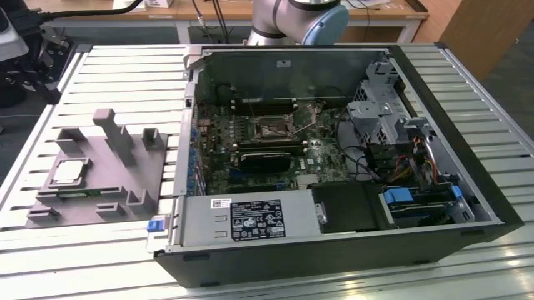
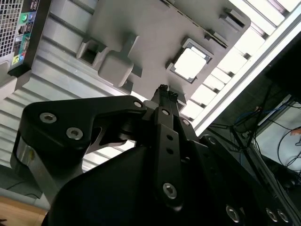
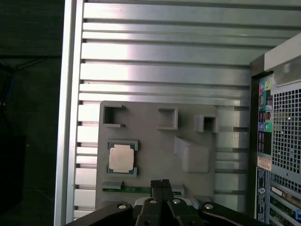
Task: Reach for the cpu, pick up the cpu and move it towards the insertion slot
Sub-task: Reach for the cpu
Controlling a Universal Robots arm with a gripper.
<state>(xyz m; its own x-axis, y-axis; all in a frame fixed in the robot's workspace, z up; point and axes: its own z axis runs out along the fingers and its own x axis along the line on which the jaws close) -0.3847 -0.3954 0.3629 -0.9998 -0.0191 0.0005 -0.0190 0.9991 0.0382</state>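
Note:
The cpu (image 1: 69, 172), a small silvery square chip, lies flat in a recess of the grey moulded holder tray (image 1: 125, 169) on the exterior view's left. Both wrist views show the cpu (image 2: 190, 63) (image 3: 121, 157) from well above. My gripper (image 3: 161, 181) (image 2: 164, 90) hangs over the tray's edge, clear of the chip, its two dark fingertips pressed together with nothing between them. The insertion slot (image 1: 271, 129), a dark square socket with a shiny frame, sits on the green board inside the open computer case.
The open computer case (image 1: 467, 187) fills the exterior view's middle and right, with a long black card (image 1: 265, 159) below the socket and a power supply (image 1: 250, 219) in front. The tray rests on a slatted metal table (image 3: 164, 52); the table's edge (image 3: 70, 117) runs close beside the tray.

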